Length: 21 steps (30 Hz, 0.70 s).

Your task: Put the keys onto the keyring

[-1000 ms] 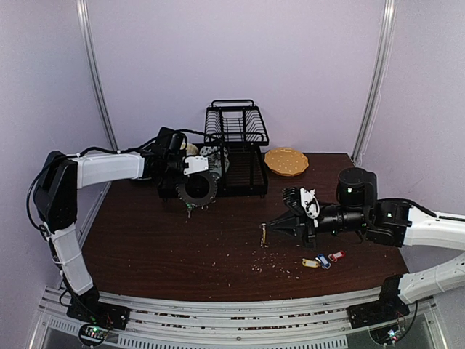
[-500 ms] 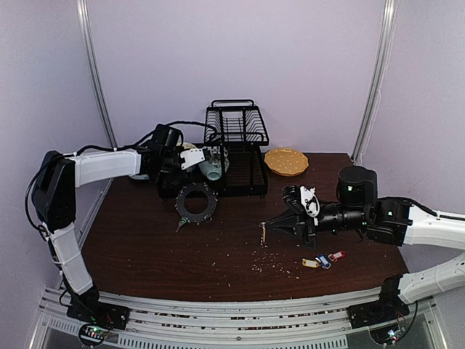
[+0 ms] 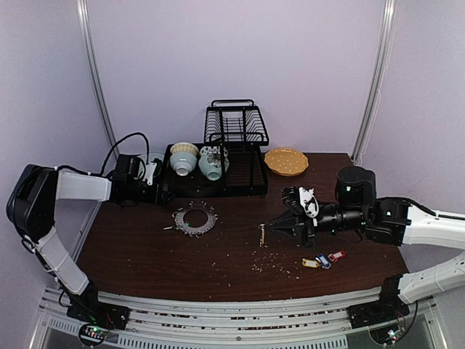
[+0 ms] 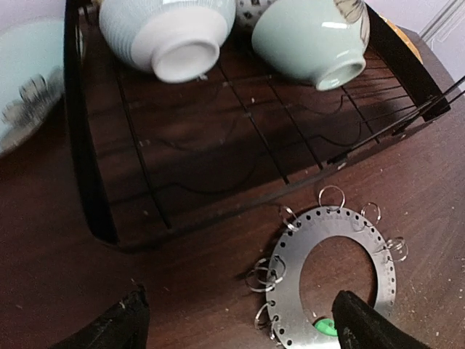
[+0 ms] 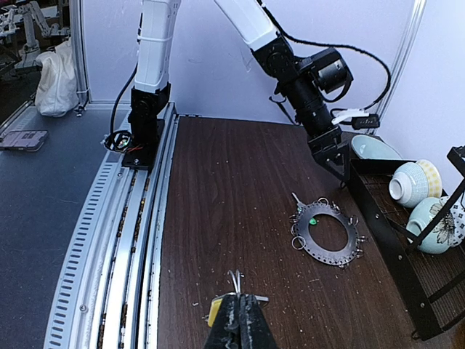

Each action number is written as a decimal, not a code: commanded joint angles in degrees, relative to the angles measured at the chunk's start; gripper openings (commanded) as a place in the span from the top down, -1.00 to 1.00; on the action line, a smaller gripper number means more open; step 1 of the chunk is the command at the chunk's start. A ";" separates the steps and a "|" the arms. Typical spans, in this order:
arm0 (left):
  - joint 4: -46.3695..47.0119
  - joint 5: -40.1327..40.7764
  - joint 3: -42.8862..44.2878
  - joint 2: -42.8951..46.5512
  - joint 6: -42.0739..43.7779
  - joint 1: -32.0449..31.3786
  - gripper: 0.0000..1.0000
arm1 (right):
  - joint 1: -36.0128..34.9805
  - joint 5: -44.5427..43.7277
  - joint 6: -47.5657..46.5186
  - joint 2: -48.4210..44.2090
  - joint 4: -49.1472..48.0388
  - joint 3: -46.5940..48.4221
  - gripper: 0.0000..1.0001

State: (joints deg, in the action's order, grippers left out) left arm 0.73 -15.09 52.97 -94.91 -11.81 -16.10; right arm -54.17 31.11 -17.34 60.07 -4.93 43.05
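The keyring (image 3: 179, 219) lies flat on the table in front of the dish rack, split rings round its edge; it also shows as the keyring (image 4: 290, 280) and the keyring (image 5: 309, 245). A green-tagged key (image 5: 313, 220) hangs on it. My left gripper (image 3: 163, 191) is open, left of and behind the ring, touching nothing; its dark fingertips (image 4: 123, 323) frame the ring's near edge. My right gripper (image 3: 266, 230) is shut on a yellow-tagged key (image 5: 216, 311) with a split ring sticking up, well above the table. Three more keys (image 3: 322, 260) lie by the right arm.
A black dish rack (image 3: 240, 149) holds four bowls (image 3: 184, 158). An orange scalloped plate (image 3: 285, 161) sits to its right. A pale plate (image 4: 22, 80) lies left of the rack. Crumbs are scattered over the dark wood table (image 3: 145, 254).
My left gripper opened and let go of the keyring, which dropped flat onto the table. The left arm pulled back to the left. The right arm has not moved.
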 commanded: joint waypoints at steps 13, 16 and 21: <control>-2.53 3.69 12.19 -15.24 1.48 -3.86 -0.78 | 0.22 0.88 2.01 -0.91 -3.24 -1.27 1.00; -5.37 7.38 13.90 -18.31 2.74 -5.56 -0.69 | 0.21 1.02 2.01 -0.61 -3.49 -1.13 1.00; -9.46 9.91 18.44 -21.85 3.50 -7.91 -0.39 | 0.21 1.08 1.80 0.17 -2.76 -0.23 1.00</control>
State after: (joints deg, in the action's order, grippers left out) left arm -6.00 -8.54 67.92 -114.28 -10.61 -22.63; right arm -54.15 31.35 -16.10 59.57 -6.98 42.61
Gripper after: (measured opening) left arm 0.723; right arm 0.006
